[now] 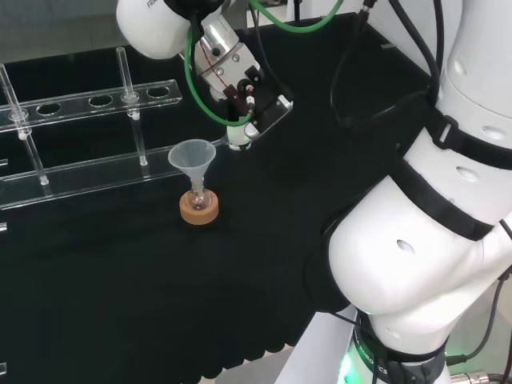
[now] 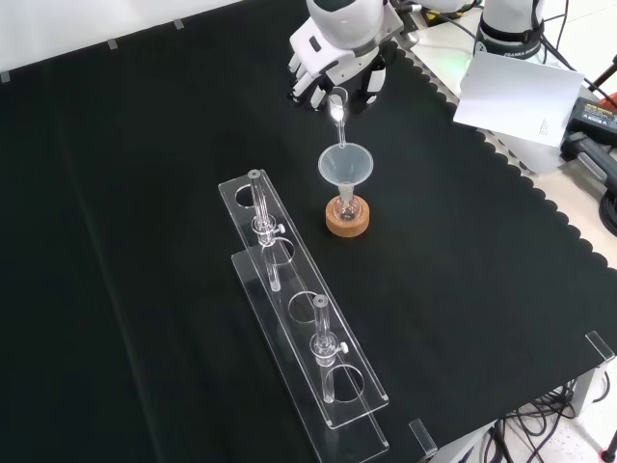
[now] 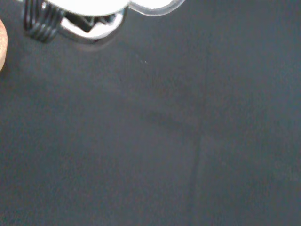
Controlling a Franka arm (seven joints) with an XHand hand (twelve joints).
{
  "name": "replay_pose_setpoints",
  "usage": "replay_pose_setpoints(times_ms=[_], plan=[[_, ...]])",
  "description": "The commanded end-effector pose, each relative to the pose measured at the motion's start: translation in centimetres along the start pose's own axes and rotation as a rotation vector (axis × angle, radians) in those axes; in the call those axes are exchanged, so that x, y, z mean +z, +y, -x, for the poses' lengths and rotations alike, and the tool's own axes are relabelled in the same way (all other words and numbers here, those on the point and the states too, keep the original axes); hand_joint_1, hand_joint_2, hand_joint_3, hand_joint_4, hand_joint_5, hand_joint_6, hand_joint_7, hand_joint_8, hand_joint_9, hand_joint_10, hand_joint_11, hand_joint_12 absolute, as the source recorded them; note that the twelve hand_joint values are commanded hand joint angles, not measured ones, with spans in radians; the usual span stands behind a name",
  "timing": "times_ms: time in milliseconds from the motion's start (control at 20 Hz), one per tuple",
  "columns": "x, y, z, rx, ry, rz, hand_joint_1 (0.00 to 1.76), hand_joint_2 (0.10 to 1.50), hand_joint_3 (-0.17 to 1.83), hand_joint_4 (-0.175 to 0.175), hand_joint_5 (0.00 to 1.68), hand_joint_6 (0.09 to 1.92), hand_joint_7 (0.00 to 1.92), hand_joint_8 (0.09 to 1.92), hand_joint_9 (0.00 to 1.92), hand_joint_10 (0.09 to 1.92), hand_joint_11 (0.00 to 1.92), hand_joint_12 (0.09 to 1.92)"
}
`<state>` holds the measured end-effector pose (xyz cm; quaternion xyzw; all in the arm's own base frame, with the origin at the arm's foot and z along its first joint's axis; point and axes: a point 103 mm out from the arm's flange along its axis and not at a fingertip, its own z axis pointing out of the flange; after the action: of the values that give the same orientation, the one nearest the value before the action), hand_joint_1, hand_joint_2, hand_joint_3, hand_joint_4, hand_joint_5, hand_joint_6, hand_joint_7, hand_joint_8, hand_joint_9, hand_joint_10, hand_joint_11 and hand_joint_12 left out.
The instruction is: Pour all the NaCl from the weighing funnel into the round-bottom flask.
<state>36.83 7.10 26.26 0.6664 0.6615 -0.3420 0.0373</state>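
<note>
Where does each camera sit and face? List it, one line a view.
Head view: behind and above the base, looking over the white links at the bench; the hand hovers by the funnel.
Front view: in front of the arm, looking down on the cloth; the hand enters from the top.
Wrist view: at the wrist, facing the cloth; a blurred white part of the hand shows.
Shared: head and front views both show the funnel in the flask on its cork ring.
</note>
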Motion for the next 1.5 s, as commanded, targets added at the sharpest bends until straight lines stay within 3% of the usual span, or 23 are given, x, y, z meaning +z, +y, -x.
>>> replay_pose_setpoints(times_ms=[50, 300, 1500], plan=[[-0.5, -0.1, -0.1, -0.001, -0.020, 0.005, 1.13, 0.70, 0.56, 0.175, 1.31, 0.56, 0.54, 0.70, 0.91, 0.33, 0.80, 1.06], [-0.8, -0.1, -0.1, -0.001, -0.046, -0.018, 1.13, 0.70, 0.56, 0.175, 1.31, 0.56, 0.54, 0.70, 0.91, 0.34, 0.80, 1.06], [-2.6, -0.3, -1.3, -0.002, -0.134, -0.020, 1.13, 0.70, 0.55, 0.175, 1.31, 0.57, 0.52, 0.70, 0.90, 0.34, 0.80, 1.06]])
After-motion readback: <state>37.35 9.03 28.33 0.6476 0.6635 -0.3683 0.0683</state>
